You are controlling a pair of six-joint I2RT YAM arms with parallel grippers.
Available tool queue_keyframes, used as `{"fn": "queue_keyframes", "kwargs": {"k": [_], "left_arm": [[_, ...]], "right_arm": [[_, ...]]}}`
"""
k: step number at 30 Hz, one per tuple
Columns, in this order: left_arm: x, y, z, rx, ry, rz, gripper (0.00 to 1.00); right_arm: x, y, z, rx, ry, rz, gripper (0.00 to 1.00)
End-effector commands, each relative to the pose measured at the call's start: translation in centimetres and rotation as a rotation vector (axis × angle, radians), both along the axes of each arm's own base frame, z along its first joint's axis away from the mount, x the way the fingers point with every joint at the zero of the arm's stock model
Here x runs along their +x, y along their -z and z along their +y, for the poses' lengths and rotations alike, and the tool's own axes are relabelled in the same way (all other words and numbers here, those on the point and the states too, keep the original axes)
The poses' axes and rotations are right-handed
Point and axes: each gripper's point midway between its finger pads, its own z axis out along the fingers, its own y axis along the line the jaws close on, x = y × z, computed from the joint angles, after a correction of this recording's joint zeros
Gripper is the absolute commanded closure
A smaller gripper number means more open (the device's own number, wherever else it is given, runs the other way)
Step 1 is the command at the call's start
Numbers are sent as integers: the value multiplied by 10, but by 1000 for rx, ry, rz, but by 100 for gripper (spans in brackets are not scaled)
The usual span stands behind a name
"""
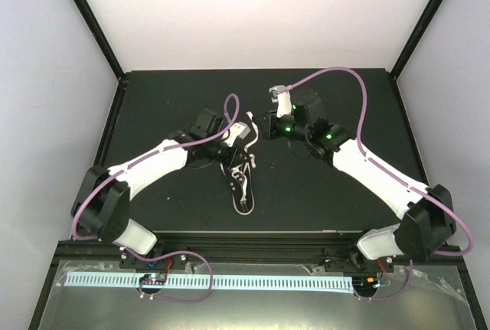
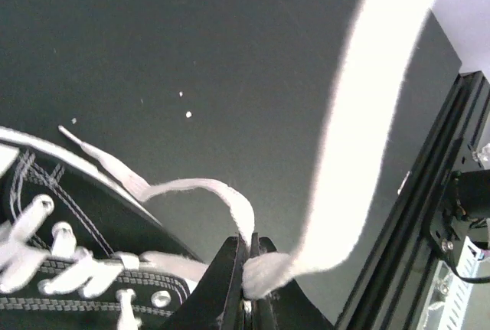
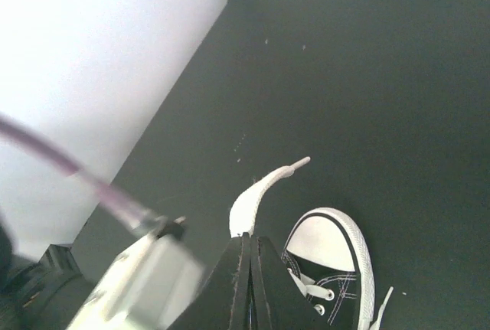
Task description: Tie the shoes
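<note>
The small black sneaker [image 1: 240, 191] with white laces lies on the black table between the arms. In the left wrist view its laced side and eyelets [image 2: 69, 269] show at lower left. My left gripper [image 2: 249, 267] is shut on a white lace [image 2: 222, 192]; a wide blurred strip of lace [image 2: 367, 115] runs up to the right. In the right wrist view the white toe cap [image 3: 325, 242] shows at lower right. My right gripper [image 3: 249, 242] is shut on the other lace [image 3: 256, 196], whose tip points away. From above, left gripper [image 1: 245, 154] hovers over the shoe and right gripper [image 1: 259, 125] is beyond it, to the back right.
The black table [image 1: 168, 100] is bounded by white walls at the back and sides [image 1: 253, 8]. A black aluminium rail [image 1: 253, 242] runs along the near edge, also at the right of the left wrist view [image 2: 436, 215]. Purple cables [image 1: 337, 77] loop over both arms.
</note>
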Motion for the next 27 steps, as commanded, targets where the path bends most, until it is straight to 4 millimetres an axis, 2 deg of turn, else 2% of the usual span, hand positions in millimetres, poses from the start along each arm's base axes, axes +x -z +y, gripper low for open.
{"fn": "queue_keyframes", "kwargs": {"k": [1,5,6,7,9,11,13,14,16,19,22,24,27], "left_arm": [[-3,-16,-3,-132,-58,-37,98],[-16,-3,-4,-164,-33,16,98],[-17,0,-3,-163,-36,24,98],[-18,3,-2,-161,-42,28,99],[-18,7,1,-147,-63,31,98],[-14,10,7,-124,-103,25,98],[-12,10,13,-115,-142,12,98],[-11,14,16,-112,-162,18,98],[-12,7,20,-143,-185,-9,98],[-13,10,25,-146,-203,-8,98],[-13,13,32,-127,-233,-8,99],[-13,15,36,-125,-248,-8,98],[-11,15,41,-129,-278,-8,98]], "right_arm": [[13,18,22,25,-21,61,98],[12,52,51,4,-116,145,97],[11,61,59,-3,-148,164,92],[9,69,65,-9,-180,180,84],[7,83,70,-32,-221,208,56],[11,92,63,-83,-191,201,29],[15,97,46,-113,-138,195,20],[16,97,35,-109,-114,198,18],[17,100,14,-94,-69,209,16],[11,114,-11,-124,-26,226,20],[-10,135,-18,-137,-58,272,28],[-28,144,-17,-103,-110,290,29],[-50,144,-13,-33,-201,243,28]]}}
